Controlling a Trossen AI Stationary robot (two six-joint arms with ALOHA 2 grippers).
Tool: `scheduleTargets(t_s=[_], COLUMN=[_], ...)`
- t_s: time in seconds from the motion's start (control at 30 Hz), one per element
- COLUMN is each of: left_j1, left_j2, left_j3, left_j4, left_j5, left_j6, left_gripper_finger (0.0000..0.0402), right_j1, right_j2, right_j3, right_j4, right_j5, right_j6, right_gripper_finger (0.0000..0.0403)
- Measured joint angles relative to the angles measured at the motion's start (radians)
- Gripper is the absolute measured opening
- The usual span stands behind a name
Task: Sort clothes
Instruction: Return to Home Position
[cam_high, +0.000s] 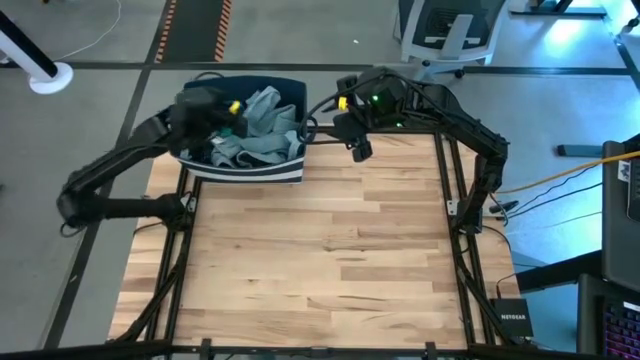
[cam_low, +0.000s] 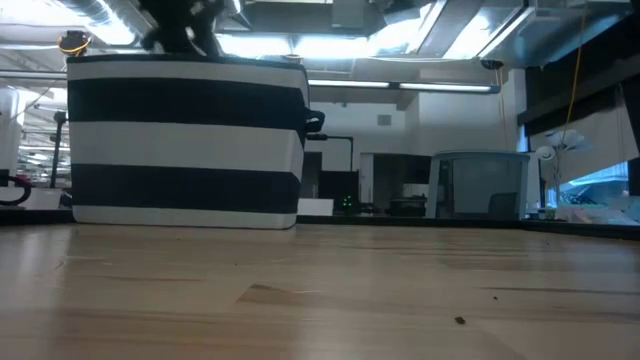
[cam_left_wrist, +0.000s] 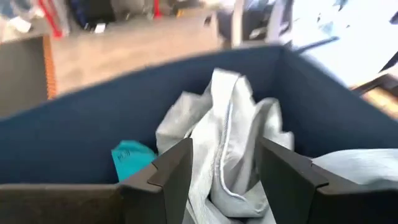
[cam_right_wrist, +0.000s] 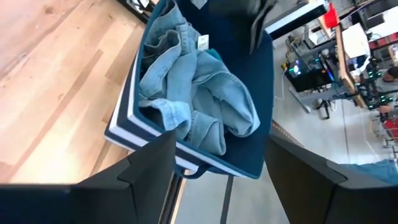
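Note:
A dark blue bin with navy and white striped walls (cam_high: 245, 172) (cam_low: 185, 150) stands on the table's far left part. A crumpled light grey-blue garment (cam_high: 262, 115) (cam_left_wrist: 224, 124) (cam_right_wrist: 199, 93) lies inside it, with a teal piece (cam_left_wrist: 130, 158) beside it. My left gripper (cam_high: 228, 112) (cam_left_wrist: 225, 168) hangs open above the bin's left part, and the garment shows beyond the gap between its fingers. My right gripper (cam_high: 360, 152) (cam_right_wrist: 217, 168) is open in the air just right of the bin, looking down into it, with nothing between its fingers.
Bare wooden tabletop (cam_high: 320, 250) stretches from the bin to the near and right edges. The black frame posts (cam_high: 455, 200) stand along both sides. A small black box (cam_high: 515, 315) sits off the table's near right corner.

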Motion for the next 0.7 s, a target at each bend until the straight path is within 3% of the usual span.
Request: scheduleTargets(t_s=[0.1,0.27,0.5,0.7], left_j1=[-0.033,-0.145,-0.393,-0.623], left_j2=[-0.066,-0.133,-0.162,-0.169], left_j3=[0.001,0.001,-0.072,-0.179], left_j4=[0.000,0.004,0.110,0.266], left_j5=[0.010,0.120,0.139,0.138], left_j6=[0.020,0.067,0.122,0.177], left_gripper_finger=[0.0169,0.0168,0.0169,0.0164], right_j1=[0.000,0.029,0.119,0.198], right_j2=[0.000,-0.003,-0.026,-0.059], right_j3=[0.000,0.000,0.000,-0.015], right_j4=[-0.023,-0.075,-0.087,-0.136], right_j5=[0.000,0.004,0.021,0.147], right_j6=[0.004,0.025,0.054,0.097], right_gripper_finger=[0.0260,0.0260,0.0260,0.0260])
